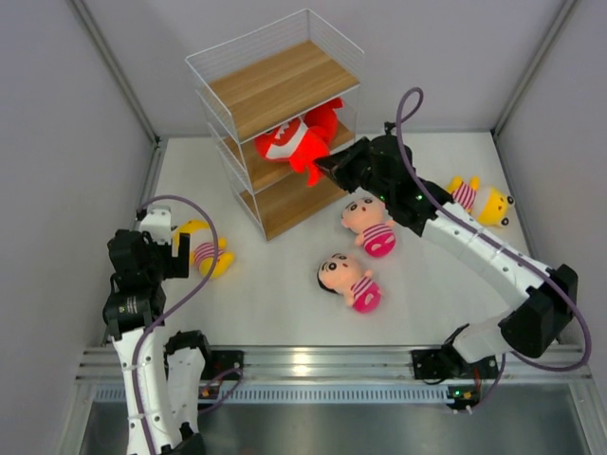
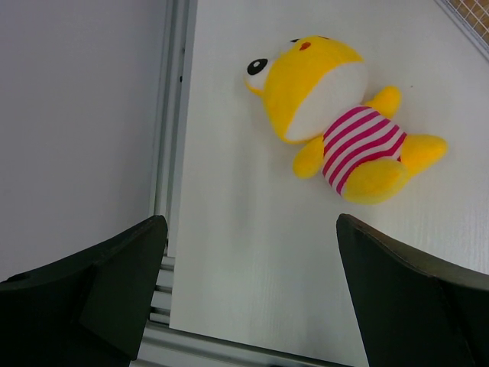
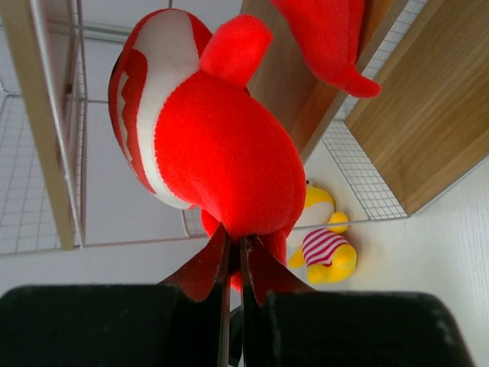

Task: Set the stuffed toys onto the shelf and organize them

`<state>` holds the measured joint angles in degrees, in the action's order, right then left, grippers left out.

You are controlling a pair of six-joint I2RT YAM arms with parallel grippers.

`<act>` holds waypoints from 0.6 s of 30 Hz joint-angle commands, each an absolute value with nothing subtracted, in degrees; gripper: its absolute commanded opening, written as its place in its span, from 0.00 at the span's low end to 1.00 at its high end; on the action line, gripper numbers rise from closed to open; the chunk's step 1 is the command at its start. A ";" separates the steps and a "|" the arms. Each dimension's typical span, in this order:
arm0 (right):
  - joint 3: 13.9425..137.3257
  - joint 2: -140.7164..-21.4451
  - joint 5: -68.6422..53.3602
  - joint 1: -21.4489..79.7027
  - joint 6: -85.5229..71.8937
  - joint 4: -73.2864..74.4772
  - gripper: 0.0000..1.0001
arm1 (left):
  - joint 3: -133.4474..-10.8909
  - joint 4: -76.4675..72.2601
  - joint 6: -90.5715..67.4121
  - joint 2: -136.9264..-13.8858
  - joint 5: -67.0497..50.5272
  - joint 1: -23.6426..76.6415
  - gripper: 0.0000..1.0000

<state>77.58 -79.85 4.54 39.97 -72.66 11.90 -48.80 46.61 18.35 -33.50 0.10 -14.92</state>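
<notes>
My right gripper (image 1: 325,168) is shut on the tail end of a red shark (image 1: 287,145) and holds it at the front edge of the middle tier of the shelf (image 1: 280,85). In the right wrist view the gripper (image 3: 234,238) pinches the shark (image 3: 214,145). A second red shark (image 1: 328,118) lies on that tier behind it. Two boy dolls (image 1: 369,226) (image 1: 347,281) lie on the table. One yellow figure (image 1: 203,249) lies just ahead of my open, empty left gripper (image 1: 176,254); it shows in the upper part of the left wrist view (image 2: 336,115) beyond the gripper (image 2: 250,223). The other yellow figure (image 1: 483,201) lies at the right.
White walls enclose the table on three sides, with a metal rail (image 1: 313,360) along the near edge. The shelf's white wire frame (image 3: 53,138) stands close on the left of the held shark. The bottom board (image 1: 289,204) sits near table level.
</notes>
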 commanded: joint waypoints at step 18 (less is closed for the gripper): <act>94.21 -99.75 22.93 47.64 -79.37 4.39 0.00 | -47.29 43.51 21.09 -31.99 2.20 -14.50 0.99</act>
<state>89.34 -98.30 18.87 46.72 -79.09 8.51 -48.03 46.48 20.25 -32.71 1.17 -14.79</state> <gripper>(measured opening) 0.031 0.987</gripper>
